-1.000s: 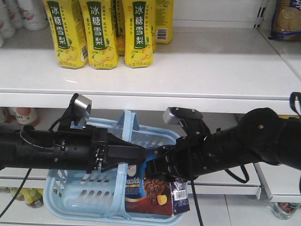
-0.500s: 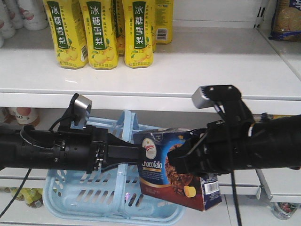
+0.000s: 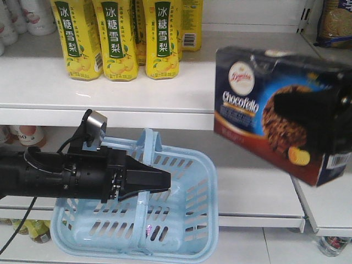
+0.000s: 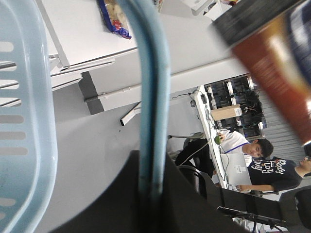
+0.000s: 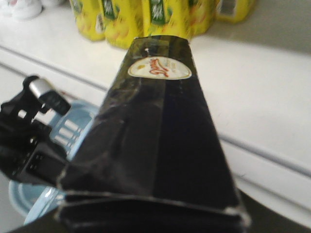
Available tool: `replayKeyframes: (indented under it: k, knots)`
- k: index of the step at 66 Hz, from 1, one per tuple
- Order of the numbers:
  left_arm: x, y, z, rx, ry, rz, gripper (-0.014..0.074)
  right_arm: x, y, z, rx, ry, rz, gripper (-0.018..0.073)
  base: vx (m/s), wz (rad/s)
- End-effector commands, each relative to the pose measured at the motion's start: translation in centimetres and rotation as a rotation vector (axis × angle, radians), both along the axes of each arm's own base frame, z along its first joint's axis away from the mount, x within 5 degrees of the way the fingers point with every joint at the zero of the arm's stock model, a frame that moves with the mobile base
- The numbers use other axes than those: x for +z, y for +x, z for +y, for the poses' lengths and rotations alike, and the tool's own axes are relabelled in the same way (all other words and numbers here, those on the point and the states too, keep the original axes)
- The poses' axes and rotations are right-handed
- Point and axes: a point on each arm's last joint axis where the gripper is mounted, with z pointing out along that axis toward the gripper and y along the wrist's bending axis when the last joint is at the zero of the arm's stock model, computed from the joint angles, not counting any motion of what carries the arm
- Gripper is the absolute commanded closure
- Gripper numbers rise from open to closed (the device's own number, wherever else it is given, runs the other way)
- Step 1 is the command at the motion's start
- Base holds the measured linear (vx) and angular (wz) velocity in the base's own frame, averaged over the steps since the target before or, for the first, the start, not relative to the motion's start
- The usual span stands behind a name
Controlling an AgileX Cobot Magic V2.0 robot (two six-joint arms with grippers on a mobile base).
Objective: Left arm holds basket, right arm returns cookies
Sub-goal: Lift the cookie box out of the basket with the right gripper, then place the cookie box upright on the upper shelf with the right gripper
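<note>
cookies (image 3: 258, 93) held high, right of and above the basket (image 3: 187, 231), at upper shelf (image 3: 181, 93) level | right gripper (image 3: 311, 118) clamped across the box | left gripper (image 3: 157, 180) pinched shut on basket handle | judged light, stiff cardboard, crushable: grip the flat faces mid-length

right end effector (image 3: 311, 118): blurred dark mass | cookies (image 3: 242, 93): print blurred | left arm (image 3: 33, 179): cut by left edge

The cookies (image 3: 247, 99) have risen out of the basket (image 3: 193, 192).
</note>
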Motion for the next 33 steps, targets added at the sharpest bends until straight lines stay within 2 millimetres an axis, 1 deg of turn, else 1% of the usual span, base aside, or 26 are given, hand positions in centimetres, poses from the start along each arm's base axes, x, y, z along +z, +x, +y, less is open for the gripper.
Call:
replayKeyframes:
  k: [1, 8, 16, 24, 27, 33]
  knots:
    - [3.1, 0.1, 0.0, 0.024, -0.146, -0.059, 0.0599, 3.8, 0.1, -0.9, -0.086, 0.067, -0.162, 0.0395, 0.00, 0.00]
    - [3.1, 0.1, 0.0, 0.024, -0.146, -0.059, 0.0599, 4.6, 1.3, -0.9, -0.154, 0.077, -0.161, 0.0395, 0.00, 0.00]
    - [3.1, 0.1, 0.0, 0.024, -0.146, -0.059, 0.0599, 4.1, 2.8, -0.5, -0.196, 0.052, -0.141, 0.0391, 0.00, 0.00]
    - [3.1, 0.1, 0.0, 0.024, -0.146, -0.059, 0.0599, 3.9, 3.8, -0.5, -0.232, 0.033, -0.153, 0.0389, 0.00, 0.00]
    - [3.1, 0.1, 0.0, 0.024, -0.146, -0.059, 0.0599, 4.0, 4.1, -0.8, -0.260, 0.048, -0.159, 0.0388, 0.00, 0.00]
    - [3.1, 0.1, 0.0, 0.024, -0.146, -0.059, 0.0599, 4.2, 4.7, -2.2, -0.334, 0.065, -0.178, 0.0387, 0.00, 0.00]
